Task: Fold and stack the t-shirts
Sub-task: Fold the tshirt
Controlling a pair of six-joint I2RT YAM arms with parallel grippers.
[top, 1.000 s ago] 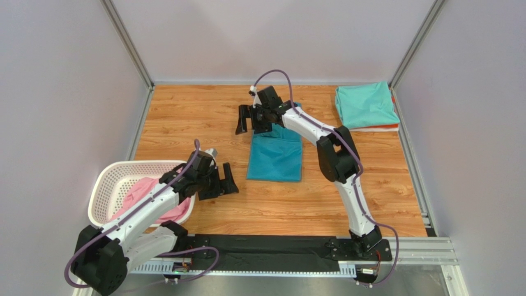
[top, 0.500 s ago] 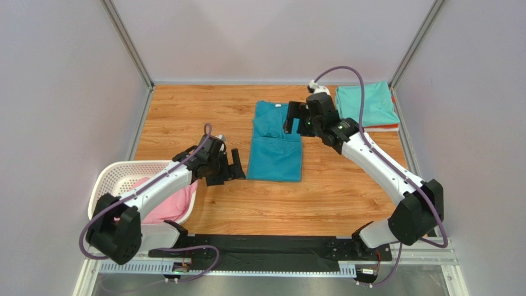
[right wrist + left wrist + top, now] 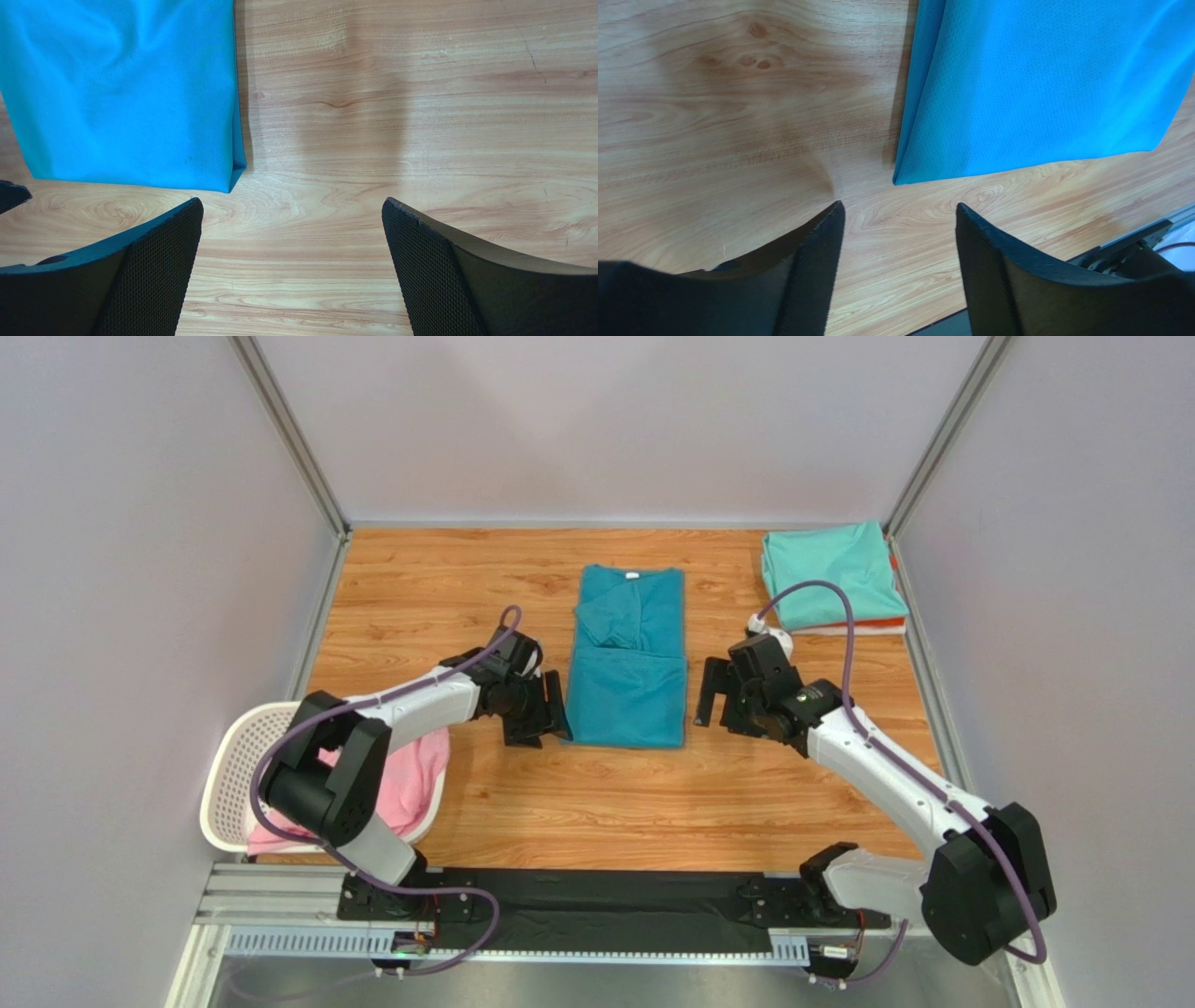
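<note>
From above, the teal t-shirt (image 3: 629,661) lies folded into a long strip in the middle of the tabletop (image 3: 449,602), running from near the far edge toward the centre, with one sleeve tucked across its upper half. The left end effector (image 3: 540,711) sits low just beside the shirt's near left corner, and the right end effector (image 3: 716,693) is just beside its near right corner. Neither touches the cloth. In the far right corner a mint t-shirt (image 3: 831,577) rests folded on what looks like an orange t-shirt (image 3: 877,626), though only a thin strip of it shows. At the near left corner a white basket (image 3: 239,756) holds a bunched pink t-shirt (image 3: 418,773).

Through the left wrist camera, the left end effector (image 3: 899,207) has its jaws moderately apart over bare wood, holding nothing. The teal shirt's (image 3: 1032,84) near corner lies just ahead of the gap.

Through the right wrist camera, the right end effector (image 3: 291,203) is spread wide and empty. The shirt's (image 3: 126,91) other near corner lies ahead of the left-hand finger (image 3: 140,273), flat on the wood.
</note>
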